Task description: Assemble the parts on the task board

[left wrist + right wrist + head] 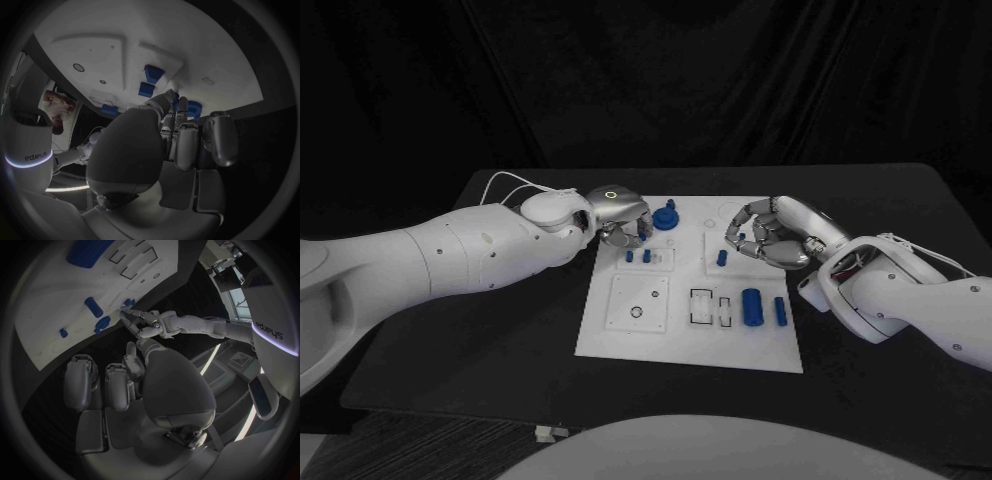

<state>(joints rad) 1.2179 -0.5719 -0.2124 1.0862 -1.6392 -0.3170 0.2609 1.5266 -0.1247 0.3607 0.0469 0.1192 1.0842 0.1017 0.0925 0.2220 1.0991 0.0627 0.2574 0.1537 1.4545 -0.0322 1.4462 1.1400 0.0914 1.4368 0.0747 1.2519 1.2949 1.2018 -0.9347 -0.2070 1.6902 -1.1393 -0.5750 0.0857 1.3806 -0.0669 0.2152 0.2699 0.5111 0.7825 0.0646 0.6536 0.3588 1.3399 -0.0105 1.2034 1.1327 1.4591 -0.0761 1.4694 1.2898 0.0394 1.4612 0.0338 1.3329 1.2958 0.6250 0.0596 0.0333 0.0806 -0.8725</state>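
Looks like mid-placement at the far-left corner of the white task board (pixel 625 340) on the black tabletop (pixel 516 330): left robot hand (pixel 620 218) down over small blue parts (pixel 638 256), grip impossible to tell, right robot hand (pixel 773 232) curled on nothing, next probably a careful press-in.

Black table (pixel 488 330) under white board; dark curtain (pixel 646 80) hanging behind it.

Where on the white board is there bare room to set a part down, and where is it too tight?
Free: the white task board's near strip, below the recessed slots, and its near-left corner. Crowded: the far edge, where the left hand sits beside the round blue disc and small blue pegs, and the right hand hangs over the far-right corner.
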